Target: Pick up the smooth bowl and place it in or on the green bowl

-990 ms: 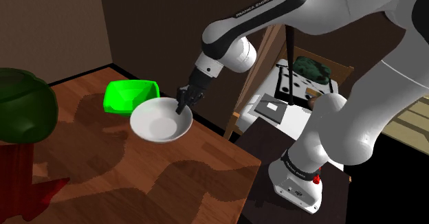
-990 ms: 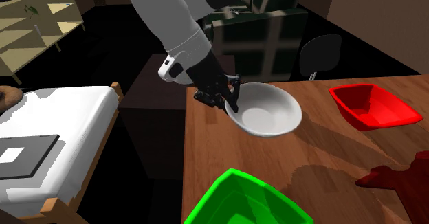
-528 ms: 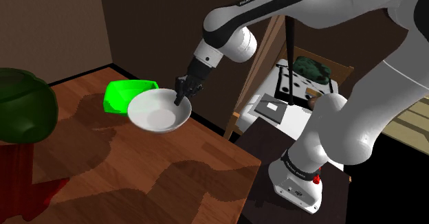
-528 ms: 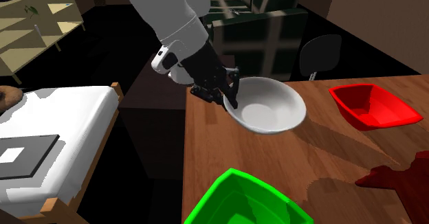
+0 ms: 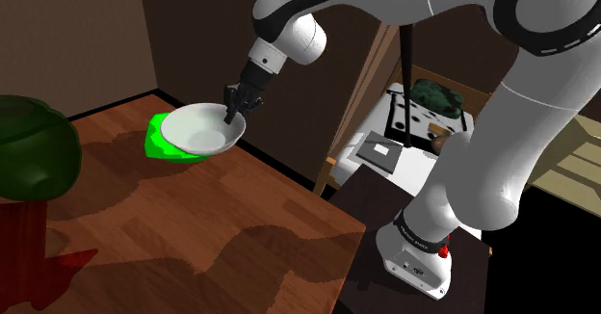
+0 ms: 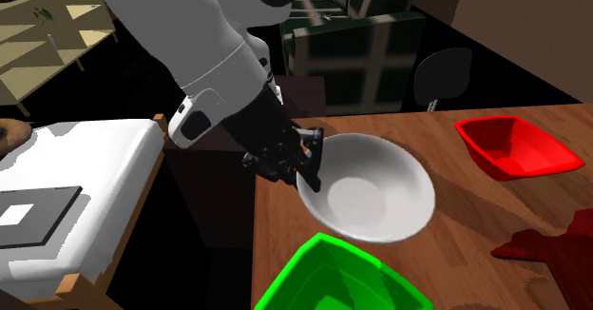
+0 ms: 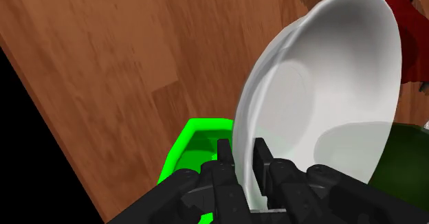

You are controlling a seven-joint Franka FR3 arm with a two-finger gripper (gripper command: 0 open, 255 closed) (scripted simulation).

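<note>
White smooth bowl (image 5: 200,129) is off the tabletop (image 5: 193,225), pinched by its rim in my gripper (image 5: 230,116); fingers closed down to the thickness of the wall, one inside and one outside, seen close in the wrist view (image 7: 244,154); bowl (image 7: 323,99) rises away from the fingers there, hollow side showing.

In the shoulder view it sits over the green bowl (image 5: 154,139) and covers most of it; green shows past its left side and under its near rim. In the second exterior view the white bowl (image 6: 366,189) overlaps the green bowl's (image 6: 333,275) far rim; cannot tell if the two touch. Green rim (image 7: 192,147) also lies just beside my fingers in the wrist view.

Edges: green bowl is at the tabletop's far corner, near the dark wall (image 5: 212,33) and near the edge on the shoulder view's right; gripper (image 6: 309,170) hangs right at that edge, with a black area and a bed (image 6: 86,194) beyond it; wrist view shows the same wood edge dropping into black.

Room: open wood (image 6: 475,222) lies between the white bowl and the red bowl (image 6: 513,146), which are well apart; dark green round thing (image 5: 34,158) stands at the shoulder view's left, apart from the green bowl; wide bare wood runs toward the near edge; stand (image 5: 419,254) is off the tabletop at lower right.
</note>
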